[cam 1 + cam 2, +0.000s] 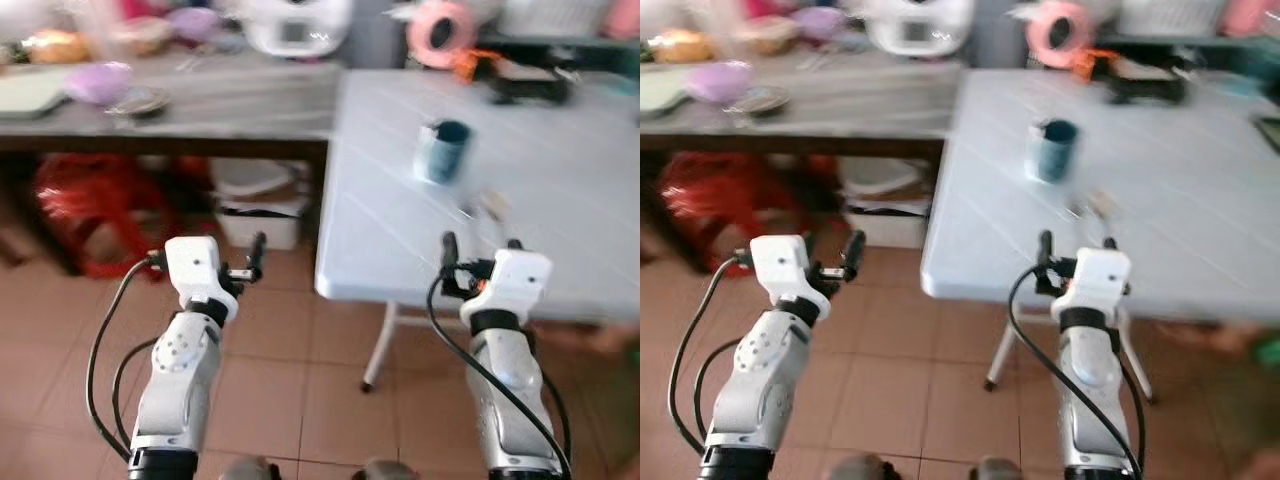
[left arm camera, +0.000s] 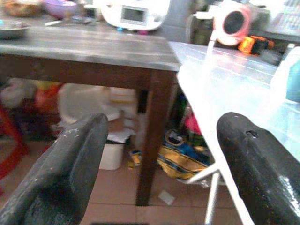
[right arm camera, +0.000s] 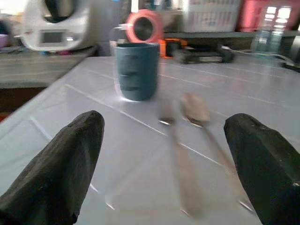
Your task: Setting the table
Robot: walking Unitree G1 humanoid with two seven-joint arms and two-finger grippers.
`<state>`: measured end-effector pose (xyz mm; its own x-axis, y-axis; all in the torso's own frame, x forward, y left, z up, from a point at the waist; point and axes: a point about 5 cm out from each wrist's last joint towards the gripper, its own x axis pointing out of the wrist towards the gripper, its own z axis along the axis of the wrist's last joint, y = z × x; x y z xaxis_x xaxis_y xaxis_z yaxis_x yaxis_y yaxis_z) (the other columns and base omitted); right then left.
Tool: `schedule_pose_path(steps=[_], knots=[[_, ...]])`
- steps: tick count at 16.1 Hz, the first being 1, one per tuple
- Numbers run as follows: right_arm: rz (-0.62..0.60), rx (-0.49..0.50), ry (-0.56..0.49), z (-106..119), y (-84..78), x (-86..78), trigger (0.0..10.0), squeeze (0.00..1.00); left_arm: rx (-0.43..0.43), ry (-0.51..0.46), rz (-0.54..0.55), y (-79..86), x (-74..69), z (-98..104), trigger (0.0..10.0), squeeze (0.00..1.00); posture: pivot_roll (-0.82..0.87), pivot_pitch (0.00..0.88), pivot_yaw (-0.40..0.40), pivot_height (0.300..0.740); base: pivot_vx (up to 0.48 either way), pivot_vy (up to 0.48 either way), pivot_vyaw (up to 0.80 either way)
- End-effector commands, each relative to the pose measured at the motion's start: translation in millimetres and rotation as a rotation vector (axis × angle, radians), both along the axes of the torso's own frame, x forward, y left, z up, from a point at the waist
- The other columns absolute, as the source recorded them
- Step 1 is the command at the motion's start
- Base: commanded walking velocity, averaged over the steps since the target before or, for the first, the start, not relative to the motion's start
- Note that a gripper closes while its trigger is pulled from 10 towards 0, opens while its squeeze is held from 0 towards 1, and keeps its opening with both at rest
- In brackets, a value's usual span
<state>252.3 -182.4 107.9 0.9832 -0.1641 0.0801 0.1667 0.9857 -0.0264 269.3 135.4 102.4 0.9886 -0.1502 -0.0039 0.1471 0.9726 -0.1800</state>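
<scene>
Right wrist view: unlabelled teal cup [image 3: 137, 70]

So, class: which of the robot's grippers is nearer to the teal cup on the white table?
Right. The right gripper is open at the table's near edge, facing the teal cup. The left gripper is open over the floor, off the white table.

Motion-blurred spoon [image 3: 197, 112] and second utensil [image 3: 174, 140] at five o'clock of the smeared blue cup [image 3: 136, 70].
</scene>
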Motion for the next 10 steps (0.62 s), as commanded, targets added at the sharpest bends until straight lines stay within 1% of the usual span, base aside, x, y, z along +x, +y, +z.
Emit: schedule_pose_path(steps=[1,5,10], knots=[[-0.011,-0.004,0.001,0.3,-1.3,-1.4,10.0,0.0,0.011,0.02,-0.01,0.1,-0.3,-2.1,10.0,0.0,-0.03,0.0,0.07,0.74,0.0,0.0,0.0],[-0.015,-0.004,0.003,0.5,-1.5,-1.5,10.0,0.0,0.026,0.018,-0.026,-2.2,-1.8,-1.1,10.0,0.0,-0.03,0.0,0.069,0.74,0.0,0.0,0.0],[-0.017,-0.011,0.009,0.2,-3.2,-2.2,10.0,0.0,0.013,0.024,-0.025,-2.7,-1.6,-1.1,10.0,0.0,-0.03,0.0,0.067,0.74,0.0,-0.431,0.0]])
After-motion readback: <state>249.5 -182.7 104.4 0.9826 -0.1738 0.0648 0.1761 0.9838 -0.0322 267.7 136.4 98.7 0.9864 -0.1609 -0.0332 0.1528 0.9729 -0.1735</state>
